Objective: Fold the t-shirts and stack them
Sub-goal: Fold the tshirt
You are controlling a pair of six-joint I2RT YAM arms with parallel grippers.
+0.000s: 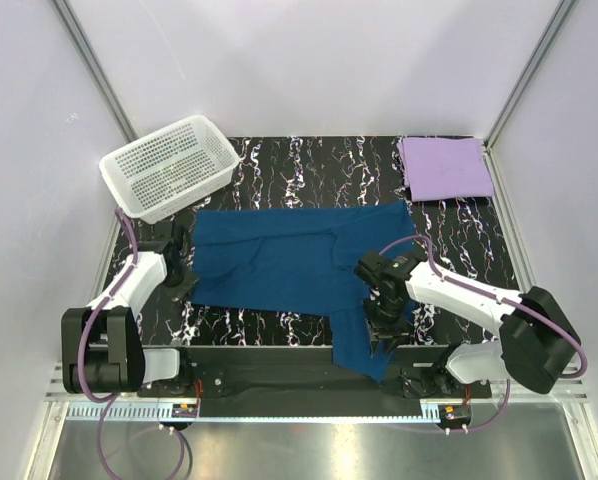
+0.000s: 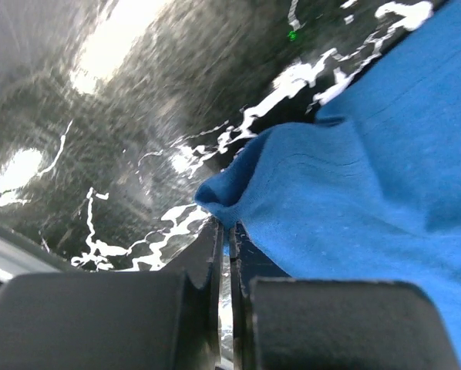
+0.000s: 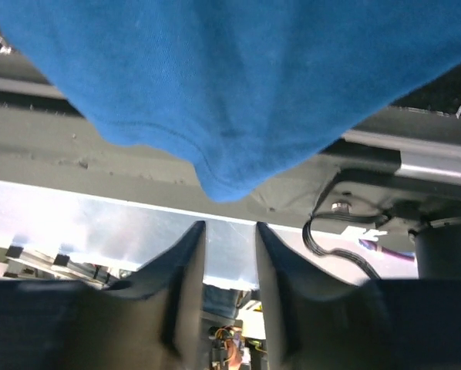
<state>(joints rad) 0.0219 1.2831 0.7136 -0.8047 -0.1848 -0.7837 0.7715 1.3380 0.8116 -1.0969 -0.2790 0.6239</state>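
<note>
teal-blue shirt [image 1: 279, 262] | lavender shirt [image 1: 445, 167], seemingly plain | white basket [image 1: 184, 196] | black table [image 1: 309, 165], white-veined

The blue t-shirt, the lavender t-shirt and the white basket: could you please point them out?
blue t-shirt [image 1: 279, 260], top external view, middle of spread cloth.
lavender t-shirt [image 1: 445, 166], top external view, centre of folded cloth.
white basket [image 1: 169, 162], top external view, bare perforated floor.

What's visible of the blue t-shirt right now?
The blue t-shirt is soft knit cloth, plain on the side showing, spread mostly flat across the black marbled table. One part hangs over the near edge. The left gripper has its fingers closed at a bunched fold of its left edge; a pinch can't be confirmed. The right gripper is open just short of the hanging part, not touching.
</note>
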